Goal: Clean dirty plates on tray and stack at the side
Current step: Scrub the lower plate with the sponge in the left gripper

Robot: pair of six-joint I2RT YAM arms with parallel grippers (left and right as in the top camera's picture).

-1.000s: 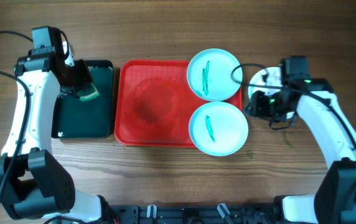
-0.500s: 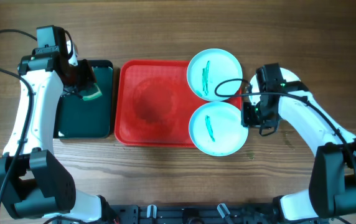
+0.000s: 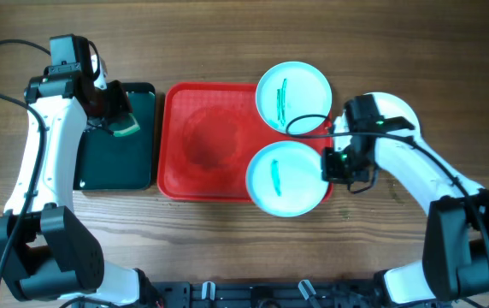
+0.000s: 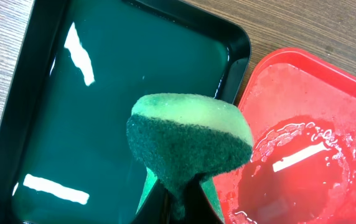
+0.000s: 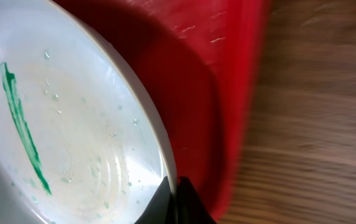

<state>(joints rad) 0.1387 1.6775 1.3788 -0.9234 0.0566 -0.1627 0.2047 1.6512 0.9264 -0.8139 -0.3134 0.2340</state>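
Observation:
A pale turquoise plate [image 3: 283, 178] with a green streak lies over the front right corner of the red tray [image 3: 206, 141]. My right gripper [image 3: 334, 164] is shut on its right rim; the right wrist view shows the jaws [image 5: 175, 186] pinching the plate's edge [image 5: 72, 143] above the tray [image 5: 221, 93]. A second streaked turquoise plate [image 3: 292, 96] rests on the tray's back right corner. A white plate [image 3: 396, 106] lies on the table to the right, partly hidden by my right arm. My left gripper [image 3: 116, 120] is shut on a green sponge [image 4: 190, 137].
A smaller black tray [image 3: 116, 141] holding water stands left of the red tray, below the sponge; it also shows in the left wrist view [image 4: 103, 93]. The red tray's floor [image 4: 302, 155] is wet. Cables loop near the right arm.
My right gripper moved left from the white plate, closed on the front turquoise plate's rim and pushed it left, further onto the tray. The left arm with the sponge barely shifted.

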